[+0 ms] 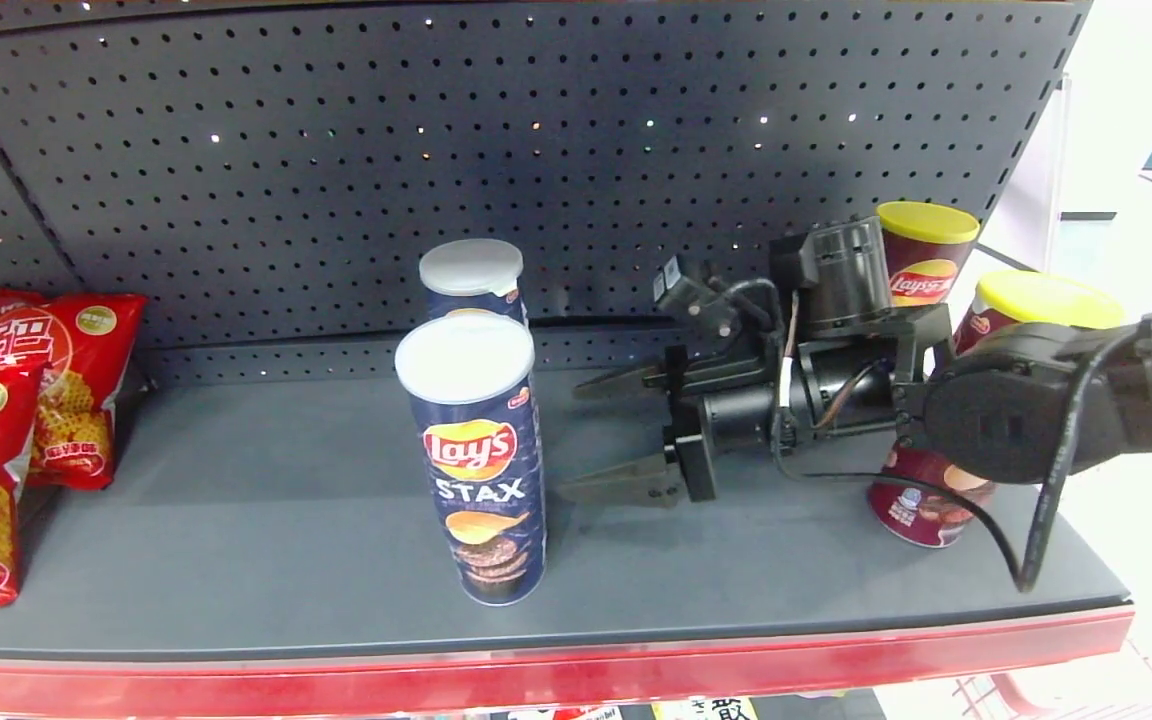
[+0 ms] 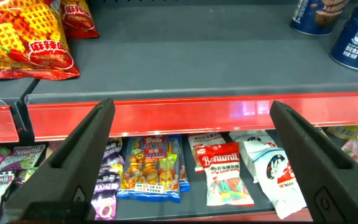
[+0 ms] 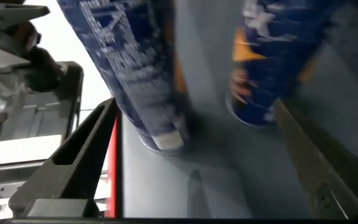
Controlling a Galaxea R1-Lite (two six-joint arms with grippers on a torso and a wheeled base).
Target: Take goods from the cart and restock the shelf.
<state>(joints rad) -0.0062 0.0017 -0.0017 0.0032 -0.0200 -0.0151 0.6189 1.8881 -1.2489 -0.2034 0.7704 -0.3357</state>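
Two blue chip cans with white lids stand upright mid-shelf, the front can (image 1: 476, 460) near the edge and the rear can (image 1: 473, 280) by the pegboard. My right gripper (image 1: 569, 440) hovers open just right of the front can, fingers pointing at it and nothing between them. Its wrist view shows the front can (image 3: 135, 74) and rear can (image 3: 269, 62) close ahead of the open gripper (image 3: 194, 106). My left gripper (image 2: 191, 106) is open and empty, lower down in front of the shelf's red edge (image 2: 185, 115).
Two maroon cans with yellow lids (image 1: 926, 255) (image 1: 1036, 300) stand at the shelf's right end behind my right arm. Red snack bags (image 1: 61, 390) lie at the left. The grey shelf (image 1: 266, 520) is bare between the bags and the cans. Candy bags (image 2: 229, 177) fill the lower shelf.
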